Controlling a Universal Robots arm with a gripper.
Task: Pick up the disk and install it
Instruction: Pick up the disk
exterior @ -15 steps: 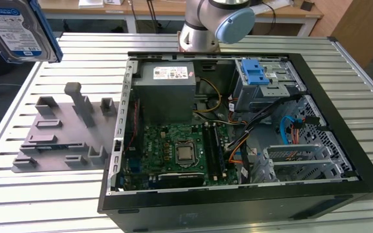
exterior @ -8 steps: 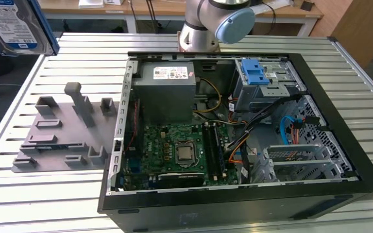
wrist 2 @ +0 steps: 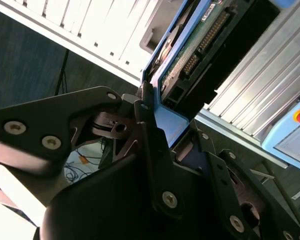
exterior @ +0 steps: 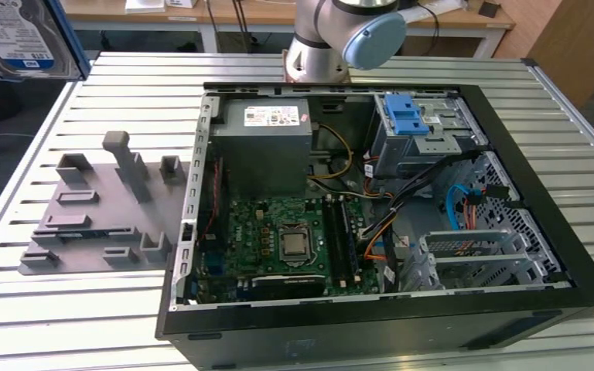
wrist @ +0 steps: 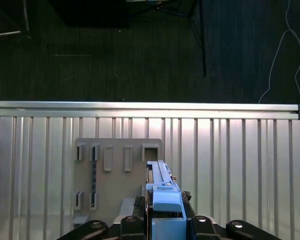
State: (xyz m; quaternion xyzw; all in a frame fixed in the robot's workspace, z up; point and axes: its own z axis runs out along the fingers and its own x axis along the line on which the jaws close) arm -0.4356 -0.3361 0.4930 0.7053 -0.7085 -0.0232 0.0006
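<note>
The disk (exterior: 21, 37) hangs high in the air at the exterior view's upper left, label side facing the camera, blue bracket along its edge. In the second wrist view my gripper (wrist 2: 174, 137) is shut on the disk (wrist 2: 190, 47), gripping its blue bracket; the green circuit-board side shows. The first wrist view sees the disk (wrist: 161, 192) edge-on between my fingers (wrist: 133, 220), above the grey stand.
The grey plastic stand (exterior: 96, 212) with upright posts lies on the slatted metal table (exterior: 59, 309). To its right in the exterior view stands the open computer case (exterior: 544, 232), with a drive cage (exterior: 421, 127) carrying a blue bracket at its far corner. The arm's base (exterior: 323, 46) rises behind the case.
</note>
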